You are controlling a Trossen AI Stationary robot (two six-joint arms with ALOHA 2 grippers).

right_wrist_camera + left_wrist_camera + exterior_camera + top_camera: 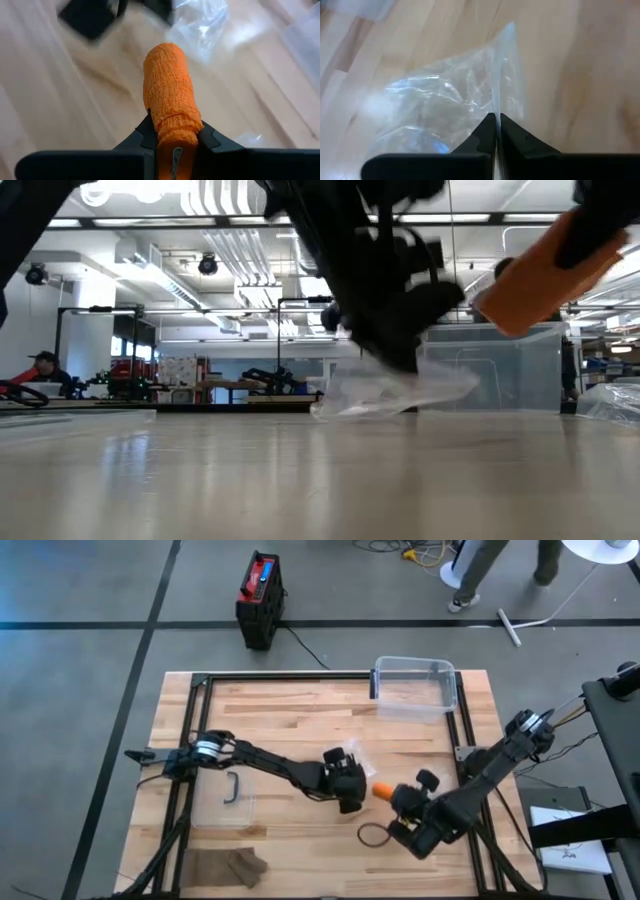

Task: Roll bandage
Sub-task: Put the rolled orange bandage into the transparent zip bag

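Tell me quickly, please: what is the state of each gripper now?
Left gripper: shut on the clear plastic bag.
Right gripper: shut on the orange bandage roll.

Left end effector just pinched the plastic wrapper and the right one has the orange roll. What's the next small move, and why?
Probably lift the left end effector a little to raise the clear wrapper off the table. Its fingers are shut on the wrapper's edge, and the right end effector holds the orange bandage roll clear beside it, so letting go of the empty wrapper and then taking hold of the roll with the left looks like the next step.
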